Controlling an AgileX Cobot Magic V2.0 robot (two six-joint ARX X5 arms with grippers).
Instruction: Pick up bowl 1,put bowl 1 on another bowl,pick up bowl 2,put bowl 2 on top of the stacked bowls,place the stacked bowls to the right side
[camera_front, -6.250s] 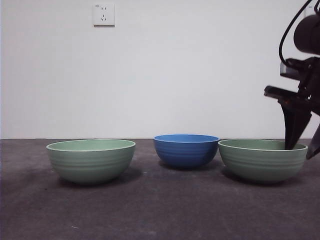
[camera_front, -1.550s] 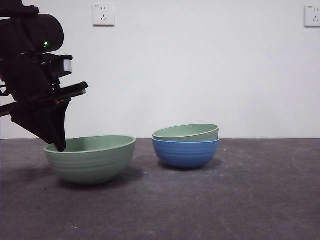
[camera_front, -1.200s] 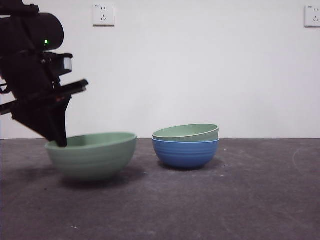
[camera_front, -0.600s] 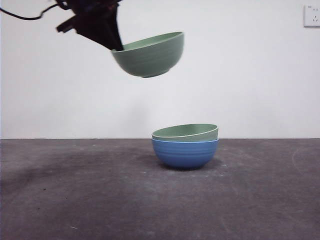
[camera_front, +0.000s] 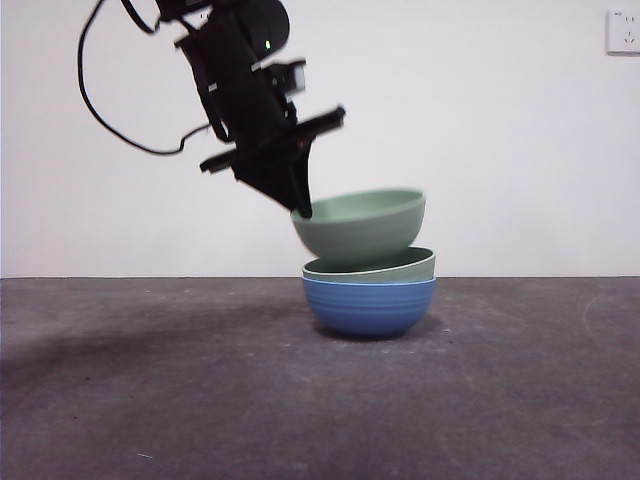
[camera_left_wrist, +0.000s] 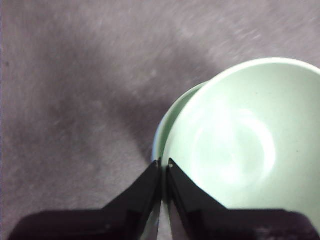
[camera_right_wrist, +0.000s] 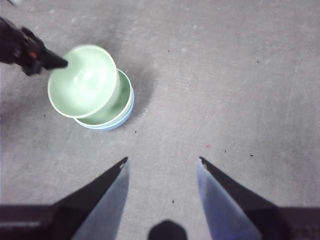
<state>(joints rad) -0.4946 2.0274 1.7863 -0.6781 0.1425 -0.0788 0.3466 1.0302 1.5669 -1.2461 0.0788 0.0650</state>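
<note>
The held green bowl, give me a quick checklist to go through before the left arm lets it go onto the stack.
1. Grip: left gripper pinches the rim of the held green bowl. Ok.
2. Position over the stack: the held bowl sits off-centre over the lower green bowl, overhanging toward the gripper's side in the right wrist view. Not ok.
3. Tilt: the held bowl leans, gripped side lower. Not ok.
4. Contact: whether it already rests in the lower green bowl. Cannot tell.
5. Base: the lower green bowl sits tilted inside the blue bowl. Not ok.
6. Right gripper is open and well away from the stack. Ok.
</note>
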